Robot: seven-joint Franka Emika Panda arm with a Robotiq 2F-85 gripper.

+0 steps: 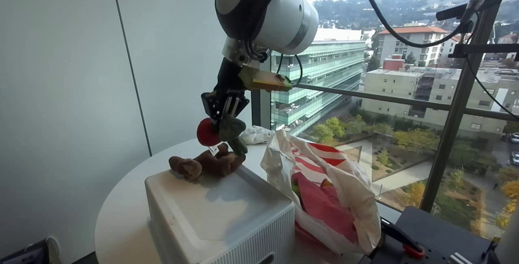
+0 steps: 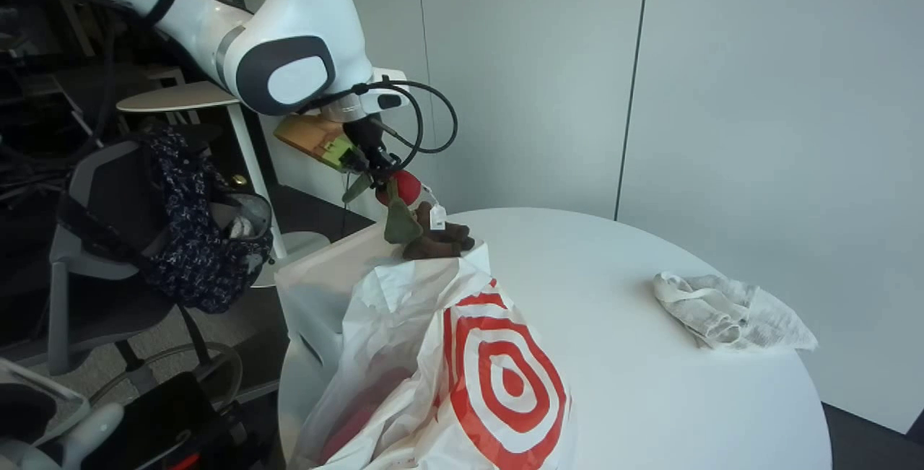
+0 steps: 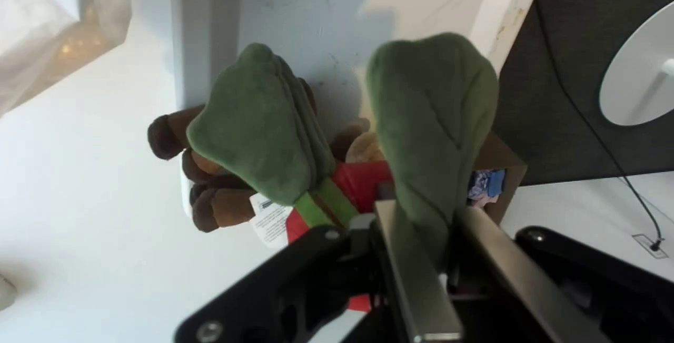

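Observation:
A red plush toy point(image 1: 207, 132) with green leaves hangs from my gripper point(image 3: 427, 216), which is shut on one leaf point(image 3: 434, 100) in the wrist view. Its other leaf point(image 3: 258, 127) spreads to the left there, beside a white paper tag point(image 3: 272, 222). Directly beneath lies a brown plush toy point(image 2: 437, 241), resting on top of a white box point(image 1: 227, 207). Whether the red toy touches the brown one, I cannot tell. In both exterior views the gripper points down, and the leaves partly cover its fingertips.
A white plastic bag point(image 2: 505, 383) with red rings stands open against the box, pink and red items inside. The round white table point(image 2: 613, 297) bears a crumpled white cloth point(image 2: 729, 311) too. Behind the arm stands a chair with a dark patterned bag point(image 2: 180, 239).

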